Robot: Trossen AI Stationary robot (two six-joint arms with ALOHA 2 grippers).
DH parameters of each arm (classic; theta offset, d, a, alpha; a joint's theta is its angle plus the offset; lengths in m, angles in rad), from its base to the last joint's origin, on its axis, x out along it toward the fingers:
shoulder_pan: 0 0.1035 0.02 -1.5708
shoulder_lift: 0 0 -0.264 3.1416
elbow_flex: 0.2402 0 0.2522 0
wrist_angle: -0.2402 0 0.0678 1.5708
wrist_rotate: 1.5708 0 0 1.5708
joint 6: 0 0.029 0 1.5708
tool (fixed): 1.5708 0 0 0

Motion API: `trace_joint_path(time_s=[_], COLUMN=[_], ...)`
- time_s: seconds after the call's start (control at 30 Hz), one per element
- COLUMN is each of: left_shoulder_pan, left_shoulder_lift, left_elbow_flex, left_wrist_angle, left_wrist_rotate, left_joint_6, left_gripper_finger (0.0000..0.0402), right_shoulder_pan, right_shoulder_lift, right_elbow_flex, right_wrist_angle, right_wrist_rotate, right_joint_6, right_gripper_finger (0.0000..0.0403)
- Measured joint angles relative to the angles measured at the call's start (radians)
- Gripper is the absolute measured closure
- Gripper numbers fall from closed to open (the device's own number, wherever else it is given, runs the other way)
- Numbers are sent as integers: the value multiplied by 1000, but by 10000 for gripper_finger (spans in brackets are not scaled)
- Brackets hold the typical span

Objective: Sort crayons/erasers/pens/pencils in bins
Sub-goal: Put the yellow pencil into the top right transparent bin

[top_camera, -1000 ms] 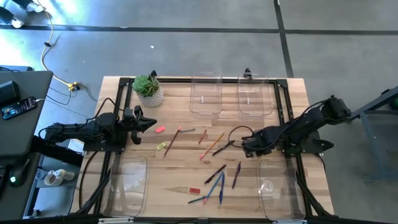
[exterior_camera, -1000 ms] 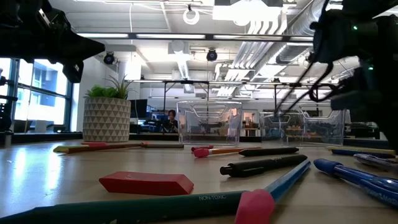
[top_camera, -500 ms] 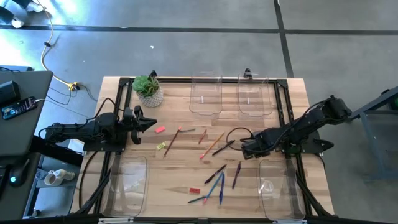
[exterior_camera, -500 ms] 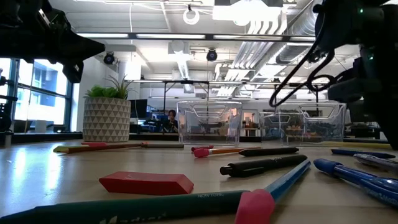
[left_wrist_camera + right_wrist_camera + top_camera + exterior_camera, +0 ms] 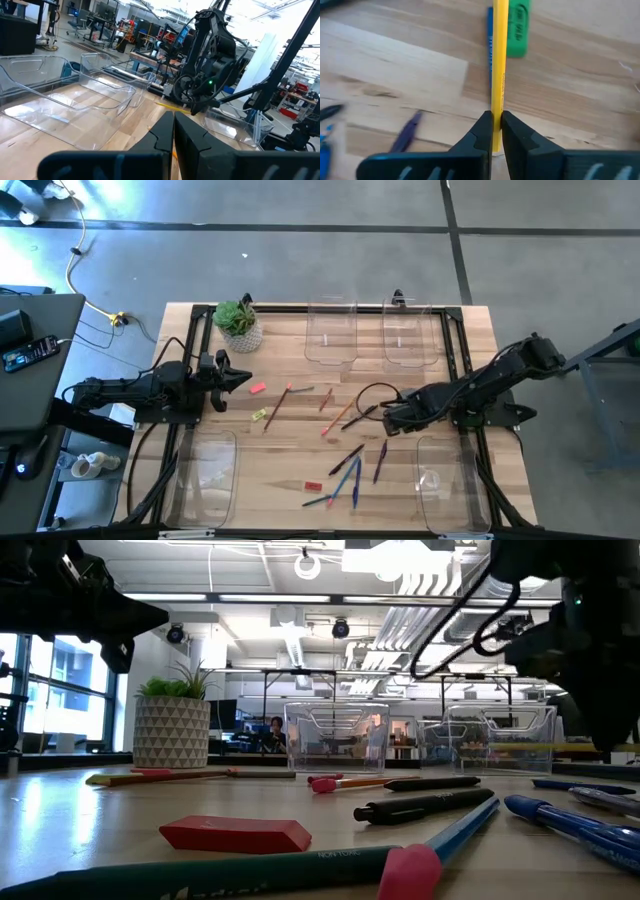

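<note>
My right gripper [image 5: 496,132] is pinched tight on a yellow pencil [image 5: 498,55], held up above the table [image 5: 300,465] near the right side. Below it on the wood I see a green eraser [image 5: 516,29] and a blue pen [image 5: 489,45], with a purple pen [image 5: 404,132] off to one side. My left gripper [image 5: 173,131] hangs closed and empty by the left edge. Beyond stand two clear bins [image 5: 331,332] at the far edge.
</note>
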Motion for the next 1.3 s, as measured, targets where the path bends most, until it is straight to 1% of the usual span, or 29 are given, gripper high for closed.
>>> trace_joint_path(time_s=[0.37,0.73,0.9,1.03,1.17,1.3], left_shoulder_pan=[0,0,0,0,0,0], left_shoulder_lift=[0,0,0,0,0,0], left_elbow_flex=[0,0,0,0,0,0], left_wrist_angle=[0,0,0,-1,-2,-2], left_wrist_rotate=[0,0,0,0,-1,-1], left_joint_6=[0,0,0,0,0,0], left_gripper_finger=[398,398,398,398,398,398], right_shoulder_pan=[0,-43,-91,-144,-208,-279], right_shoulder_lift=[0,-1,-1,-1,-1,-1], right_elbow_flex=[116,234,267,293,319,342], right_wrist_angle=[7,2,-4,-29,-67,-103], right_wrist_rotate=[79,280,358,400,435,438], right_joint_6=[-77,-94,-122,-153,-189,-252], right_gripper_finger=[387,387,387,387,387,387])
